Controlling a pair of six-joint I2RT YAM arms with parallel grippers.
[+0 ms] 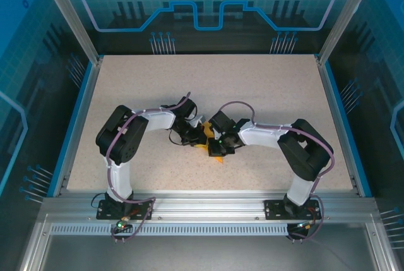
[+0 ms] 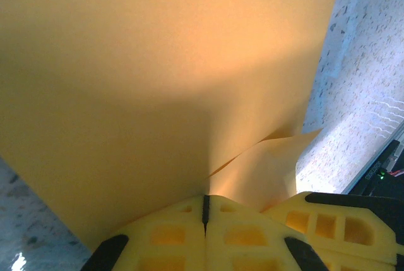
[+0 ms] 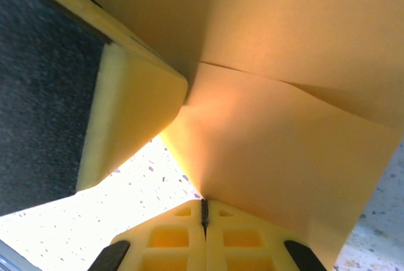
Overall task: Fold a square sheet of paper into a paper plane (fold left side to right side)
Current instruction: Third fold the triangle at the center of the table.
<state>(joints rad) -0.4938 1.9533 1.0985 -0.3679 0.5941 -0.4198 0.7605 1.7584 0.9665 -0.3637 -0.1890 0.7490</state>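
Seen from above, two robot arms, one left arm [image 1: 129,138] and one right arm [image 1: 297,148], bend inward and meet at the middle of the frame over a speckled beige table [image 1: 252,88]. There is one sheet of orange paper [image 1: 203,147], lying between the two claws at the centre. The dark wrists stand in the way, so little of the sheet shows from this height. The left claw [image 1: 197,137] and the right claw [image 1: 218,144] sit just beside each other.

A blue border edges the table, clear walls with blue line patterns rise behind and at both sides, and a metal rail [image 1: 208,204] crosses the lower frame where both arm bases are bolted.

In the left wrist view, the left claw [image 2: 205,217] at bottom centre is pinched tight on the paper's edge, with the sheet spreading across the upper frame. One yellow finger [image 2: 334,220] of the other claw shows at lower right, and the table runs down the right side.

In the right wrist view, the right claw [image 3: 203,211] at bottom centre is likewise clamped on the paper, which shows the loose edge of a folded-over flap running across it. A yellow finger [image 3: 129,113] of the left claw blocks the left of the frame.
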